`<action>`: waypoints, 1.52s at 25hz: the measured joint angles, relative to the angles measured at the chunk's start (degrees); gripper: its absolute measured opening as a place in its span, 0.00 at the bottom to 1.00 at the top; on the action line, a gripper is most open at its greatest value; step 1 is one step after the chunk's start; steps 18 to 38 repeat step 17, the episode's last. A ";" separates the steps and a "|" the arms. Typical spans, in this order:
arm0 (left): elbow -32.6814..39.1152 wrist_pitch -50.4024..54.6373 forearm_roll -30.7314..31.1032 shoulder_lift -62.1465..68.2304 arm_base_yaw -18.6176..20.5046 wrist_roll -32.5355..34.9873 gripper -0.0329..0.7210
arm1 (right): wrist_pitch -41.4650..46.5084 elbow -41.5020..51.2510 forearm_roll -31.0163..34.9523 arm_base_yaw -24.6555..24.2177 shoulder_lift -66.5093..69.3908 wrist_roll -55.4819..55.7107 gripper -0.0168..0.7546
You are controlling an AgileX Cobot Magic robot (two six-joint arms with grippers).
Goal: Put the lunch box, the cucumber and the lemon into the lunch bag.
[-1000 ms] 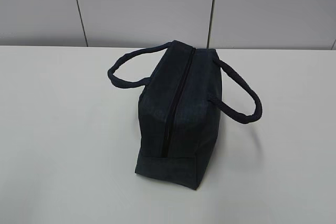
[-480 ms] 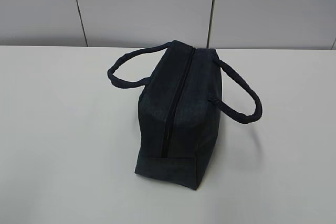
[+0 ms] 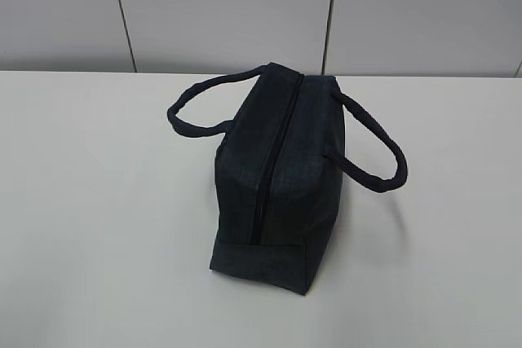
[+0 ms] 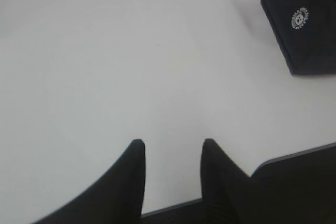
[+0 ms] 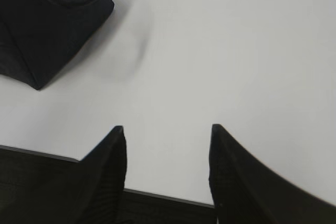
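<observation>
The dark navy lunch bag point(image 3: 277, 177) stands in the middle of the white table, its black top zipper closed along its length and its two looped handles lying out to the left and right. A corner of it shows in the left wrist view point(image 4: 304, 19) and in the right wrist view point(image 5: 47, 19). The lunch box, the cucumber and the lemon are not visible in any view. My left gripper point(image 4: 173, 142) is open and empty over the table's near edge. My right gripper point(image 5: 167, 128) is open and empty there too. Neither gripper shows in the exterior view.
The white table point(image 3: 90, 226) stretches around the bag, with a grey panelled wall point(image 3: 220, 14) behind it. The table's near edge point(image 4: 294, 153) runs just past my fingertips in both wrist views.
</observation>
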 joint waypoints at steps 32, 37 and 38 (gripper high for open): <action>0.00 0.00 0.00 0.00 2.10 0.00 0.36 | -0.10 0.00 0.00 0.00 0.00 0.00 0.52; 0.00 0.00 0.00 0.00 2.10 0.00 0.36 | -0.10 0.00 0.00 0.00 0.00 0.00 0.52; 0.00 0.00 0.00 0.00 2.10 0.00 0.36 | -0.10 0.00 0.00 0.00 0.00 0.00 0.52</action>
